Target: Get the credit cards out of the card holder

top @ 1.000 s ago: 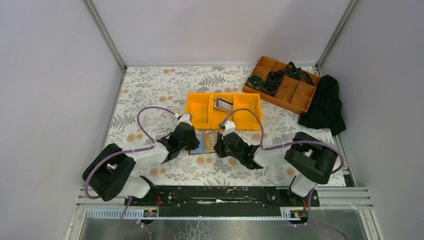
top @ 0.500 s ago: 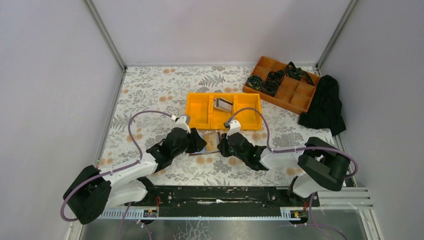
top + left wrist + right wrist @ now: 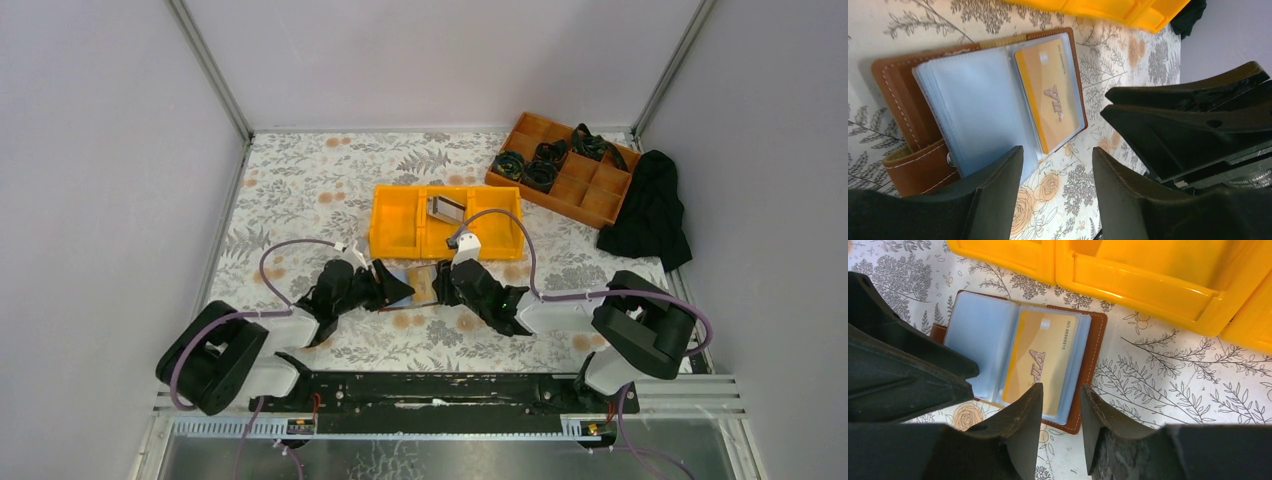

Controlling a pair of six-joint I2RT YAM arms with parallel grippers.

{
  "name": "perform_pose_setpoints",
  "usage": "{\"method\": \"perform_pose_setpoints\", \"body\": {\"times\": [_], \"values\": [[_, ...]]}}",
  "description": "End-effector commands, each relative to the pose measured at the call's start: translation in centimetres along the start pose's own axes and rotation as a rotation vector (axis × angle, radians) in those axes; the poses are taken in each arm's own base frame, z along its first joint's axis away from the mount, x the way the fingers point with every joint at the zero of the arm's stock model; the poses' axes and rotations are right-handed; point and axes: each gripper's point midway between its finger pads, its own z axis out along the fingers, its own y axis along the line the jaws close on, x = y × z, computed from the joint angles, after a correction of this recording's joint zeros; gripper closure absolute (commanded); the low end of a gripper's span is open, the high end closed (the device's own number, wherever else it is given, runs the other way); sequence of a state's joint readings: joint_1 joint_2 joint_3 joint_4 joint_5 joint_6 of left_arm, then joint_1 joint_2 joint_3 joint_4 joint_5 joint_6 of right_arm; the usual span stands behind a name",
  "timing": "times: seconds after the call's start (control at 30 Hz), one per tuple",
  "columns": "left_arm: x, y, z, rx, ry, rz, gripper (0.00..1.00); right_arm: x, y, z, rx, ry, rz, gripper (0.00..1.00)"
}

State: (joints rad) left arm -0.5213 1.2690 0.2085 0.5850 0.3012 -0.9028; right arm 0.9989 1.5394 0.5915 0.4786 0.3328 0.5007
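Both jaws parted, empty, flanking open brown leather card holder (image 3: pixel 1095 351).
Pinch gold plastic card (image 3: pixel 1039 361) ahead of right jaws squarely, clear of sleeve.

Holder (image 3: pixel 421 284) lies open at frame centre, between left gripper (image 3: pixel 406 291) and right gripper (image 3: pixel 441 290), with a card (image 3: pixel 1040 362) in its right sleeve. Bins (image 3: pixel 395 224) sit just above, a loose card (image 3: pixel 447 209) in the middle one. Tray (image 3: pixel 600 196) is upper right, cloth (image 3: pixel 650 215) to its right.

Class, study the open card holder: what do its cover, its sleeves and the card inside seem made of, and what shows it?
Cover: probably leather or imitation, matte brown with pale stitching. Sleeves: clear glossy plastic film. Card: likely plastic, gold, smooth, printed.
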Motion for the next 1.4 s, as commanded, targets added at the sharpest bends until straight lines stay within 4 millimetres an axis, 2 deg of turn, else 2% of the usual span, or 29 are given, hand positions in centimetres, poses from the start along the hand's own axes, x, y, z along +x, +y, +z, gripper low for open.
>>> {"method": "perform_pose_setpoints", "body": {"times": [0.0, 0.13, 0.23, 0.33, 0.6, 0.73, 0.83, 1.07, 1.23, 1.37], "values": [[-0.9, -3.2, 0.0, 0.187, -0.019, -0.030, 0.41, -2.1, -0.3, 0.8, 0.036, -0.056, -0.004, 0.59], [-0.6, -3.2, 0.6, 0.205, -0.003, -0.058, 0.42, -2.1, -1.0, 1.4, 0.061, -0.050, -0.006, 0.60], [-0.7, -3.4, 0.9, 0.221, 0.000, -0.068, 0.43, -1.5, -1.5, 2.0, 0.084, -0.027, -0.018, 0.68], [-0.9, -3.3, 1.1, 0.212, -0.002, -0.069, 0.43, -1.0, -1.4, 2.5, 0.080, -0.012, -0.022, 0.73], [-1.3, 0.4, 1.7, 0.021, -0.043, -0.034, 0.46, -0.6, -1.4, 2.7, 0.071, -0.003, -0.011, 0.75], [-1.5, 1.6, 1.7, -0.037, -0.063, -0.026, 0.47, -0.6, -1.0, 2.7, 0.054, -0.004, -0.001, 0.75], [-1.6, 2.1, 1.8, -0.059, -0.076, -0.034, 0.47, 0.3, -1.1, 3.1, 0.051, 0.017, -0.001, 0.76], [-1.6, 1.8, 1.9, -0.041, -0.082, -0.048, 0.47, 0.7, -0.5, 3.4, 0.022, 0.033, 0.008, 0.77], [-1.9, 0.3, 1.5, 0.005, -0.074, -0.051, 0.48, 1.0, -0.6, 3.4, 0.022, 0.043, 0.007, 0.77], [-3.0, -1.3, 0.9, 0.020, -0.097, -0.021, 0.48, 1.0, -0.6, 3.4, 0.026, 0.043, 0.007, 0.78]]}}
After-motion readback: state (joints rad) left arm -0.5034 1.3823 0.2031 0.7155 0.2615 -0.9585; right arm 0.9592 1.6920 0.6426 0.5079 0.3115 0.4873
